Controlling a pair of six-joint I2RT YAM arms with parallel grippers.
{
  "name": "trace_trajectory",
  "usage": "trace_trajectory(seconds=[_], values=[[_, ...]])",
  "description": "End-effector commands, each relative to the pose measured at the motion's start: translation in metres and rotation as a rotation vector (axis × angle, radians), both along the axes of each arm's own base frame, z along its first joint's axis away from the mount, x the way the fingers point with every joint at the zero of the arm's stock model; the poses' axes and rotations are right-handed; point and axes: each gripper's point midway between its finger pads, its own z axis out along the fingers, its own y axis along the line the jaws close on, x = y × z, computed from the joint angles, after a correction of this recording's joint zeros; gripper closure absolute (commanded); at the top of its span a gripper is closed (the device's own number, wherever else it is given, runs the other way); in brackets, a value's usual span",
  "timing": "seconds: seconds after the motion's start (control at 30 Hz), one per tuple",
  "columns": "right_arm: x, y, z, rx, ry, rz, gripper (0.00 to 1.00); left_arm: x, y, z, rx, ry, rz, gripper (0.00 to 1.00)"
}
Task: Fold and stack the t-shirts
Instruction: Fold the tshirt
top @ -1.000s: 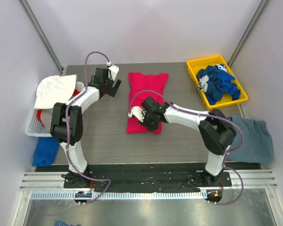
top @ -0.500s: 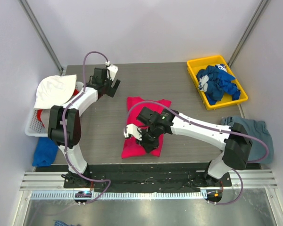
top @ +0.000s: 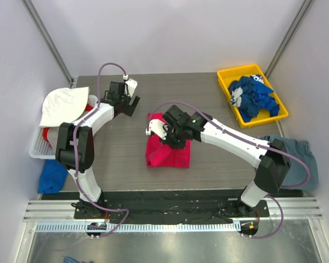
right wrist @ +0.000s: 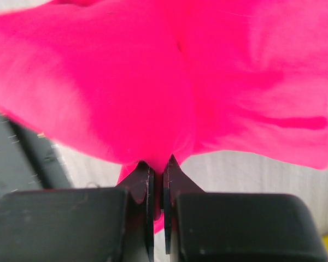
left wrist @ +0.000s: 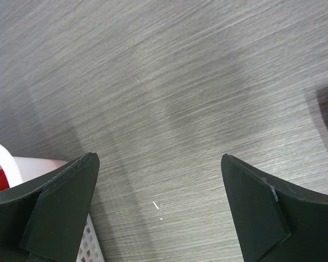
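Pinching a fold of the pink-red t-shirt (top: 168, 155) tightly, the right pincer (top: 167, 137) hung over its far half on the worktop (top: 118, 145), cloth lying toward the near edge, while the left pincer (top: 132, 103) gaped empty, well apart.

No word, label, brand or number can be read anywhere. The royal blue t-shirts (top: 252, 96) in the yellow bin (top: 230, 75), far right, carry white print too small to make out.

Top external: high at the near edge, looking down on the whole table (top: 120, 148). Left wrist: close over the table. Right wrist: against the pink-red t-shirt (right wrist: 208, 82), shared by all 3.
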Motion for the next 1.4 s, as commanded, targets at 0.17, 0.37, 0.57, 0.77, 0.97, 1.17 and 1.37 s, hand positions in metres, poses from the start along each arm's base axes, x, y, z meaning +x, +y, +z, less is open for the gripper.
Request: trace_trajectory(seconds=[0.17, 0.37, 0.57, 0.77, 0.97, 1.17, 1.37], values=[[0.073, -0.001, 0.008, -0.021, -0.145, -0.091, 0.99, 0.001, -0.002, 0.029, -0.029, -0.071, -0.021, 0.00], [0.097, -0.007, -0.008, -0.046, -0.126, -0.126, 0.99, 0.002, -0.004, 0.029, -0.037, -0.074, -0.025, 0.00], [0.114, -0.006, -0.020, -0.049, -0.111, -0.152, 0.98, 0.001, -0.004, 0.026, -0.035, -0.074, -0.030, 0.00], [0.134, -0.006, -0.025, -0.050, -0.117, -0.183, 0.96, -0.001, -0.004, 0.022, -0.034, -0.066, -0.033, 0.00], [0.149, -0.006, -0.023, -0.044, -0.138, -0.209, 0.78, -0.008, -0.007, 0.020, -0.046, -0.057, -0.048, 0.00], [0.166, -0.016, -0.022, -0.053, -0.170, -0.252, 0.69, -0.017, -0.008, 0.024, -0.047, -0.063, -0.058, 0.00], [0.184, -0.025, -0.021, -0.055, -0.204, -0.287, 0.69, -0.019, -0.008, 0.025, -0.043, -0.063, -0.063, 0.00]])
